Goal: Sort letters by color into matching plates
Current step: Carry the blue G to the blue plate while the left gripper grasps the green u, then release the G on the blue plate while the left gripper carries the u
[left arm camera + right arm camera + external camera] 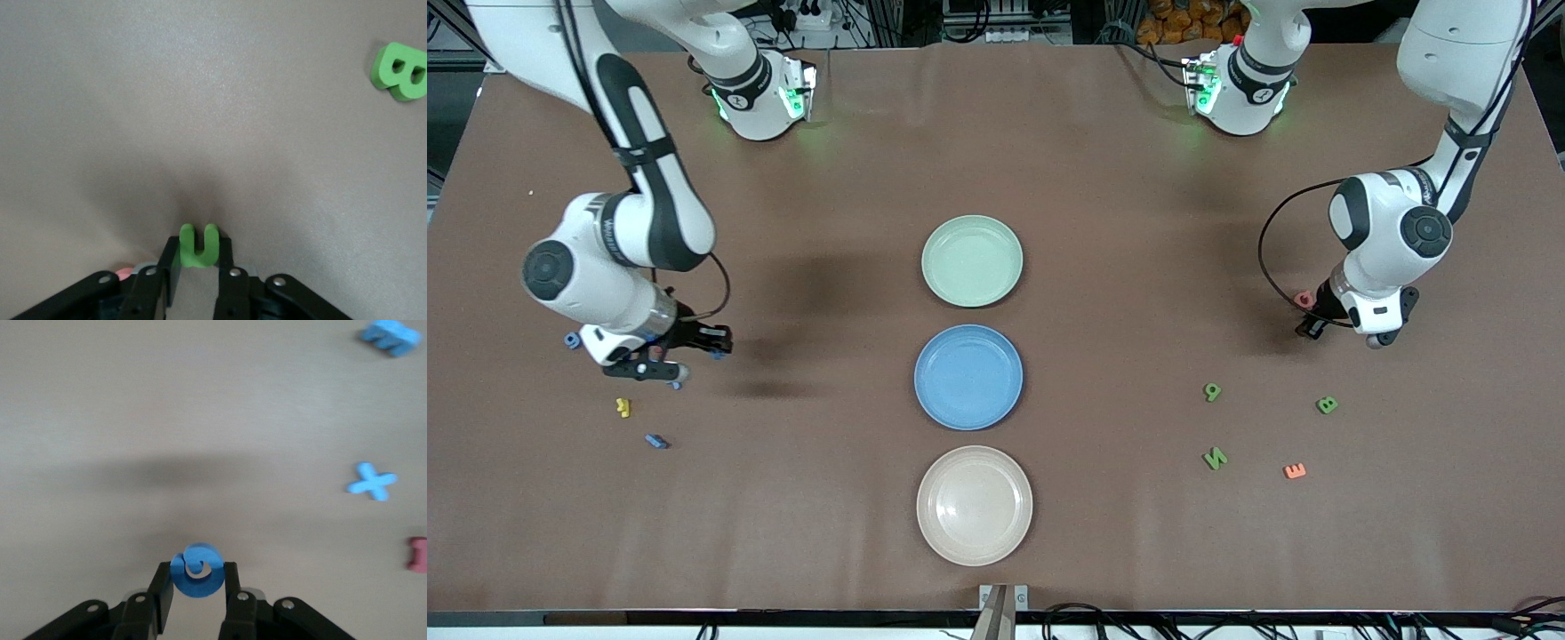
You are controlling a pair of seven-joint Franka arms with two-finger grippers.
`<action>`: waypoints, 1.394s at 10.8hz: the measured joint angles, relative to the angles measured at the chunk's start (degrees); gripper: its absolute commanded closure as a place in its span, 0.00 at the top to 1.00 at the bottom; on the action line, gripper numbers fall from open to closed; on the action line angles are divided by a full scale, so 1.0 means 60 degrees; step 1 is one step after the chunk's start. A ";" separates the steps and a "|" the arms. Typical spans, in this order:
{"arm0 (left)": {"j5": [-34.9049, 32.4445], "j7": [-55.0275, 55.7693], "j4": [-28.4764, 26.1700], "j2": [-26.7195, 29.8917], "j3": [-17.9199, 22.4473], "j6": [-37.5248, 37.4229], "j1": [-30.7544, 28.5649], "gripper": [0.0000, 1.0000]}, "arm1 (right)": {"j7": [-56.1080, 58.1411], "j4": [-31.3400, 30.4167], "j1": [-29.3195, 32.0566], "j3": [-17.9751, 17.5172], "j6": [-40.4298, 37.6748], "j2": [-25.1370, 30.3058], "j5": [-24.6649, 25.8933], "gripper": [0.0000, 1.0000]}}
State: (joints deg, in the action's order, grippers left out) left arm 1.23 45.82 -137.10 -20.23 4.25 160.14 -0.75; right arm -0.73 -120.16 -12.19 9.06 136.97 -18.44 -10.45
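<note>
My left gripper (198,267) is clamped on a green U-shaped letter (199,246), low over the table at the left arm's end. The U's two prongs point straight out past my fingertips, its long axis in line with the fingers. My right gripper (198,587) is closed on a blue spiral-like piece (197,571), roughly round with no clear long axis, over the table at the right arm's end.

The relation that matters: the three plates sit in a column at mid-table, well apart from both hands. The pale green plate (972,260) is farthest from the front camera, the blue plate (968,377) between it and the beige plate (974,505).

Judgement: each load travels inward toward the table's middle — U to green, spiral to blue. All three plates are empty. Loose pieces remain, e.g. a green B (400,71).
</note>
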 measured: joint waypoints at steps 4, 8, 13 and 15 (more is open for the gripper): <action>0.0000 -0.0040 -0.0014 0.0014 -0.0005 0.0001 0.0008 0.00 | -0.1956 0.1309 -0.1785 -0.0022 0.0050 -0.0836 -0.0005 0.17; 0.0000 -0.0119 0.0772 0.0100 -0.0248 -0.0598 0.0165 0.00 | -0.3114 0.3509 -0.3426 -0.0028 0.0087 -0.2401 -0.0693 0.17; 0.0000 -0.0015 0.3098 0.0062 -0.1385 -0.3061 0.0457 0.00 | -0.3584 0.4887 -0.4208 -0.0397 0.1446 -0.3887 -0.0741 0.33; 0.0001 0.0551 0.3781 -0.0184 -0.1520 -0.3735 0.1027 0.00 | -0.3591 0.4949 -0.4214 -0.0690 0.2066 -0.4139 -0.0744 1.00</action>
State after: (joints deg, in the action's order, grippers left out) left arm 1.24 49.12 -114.42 -21.34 -4.87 137.73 5.41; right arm -22.27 -90.47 -37.48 4.92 149.37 -43.27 -14.91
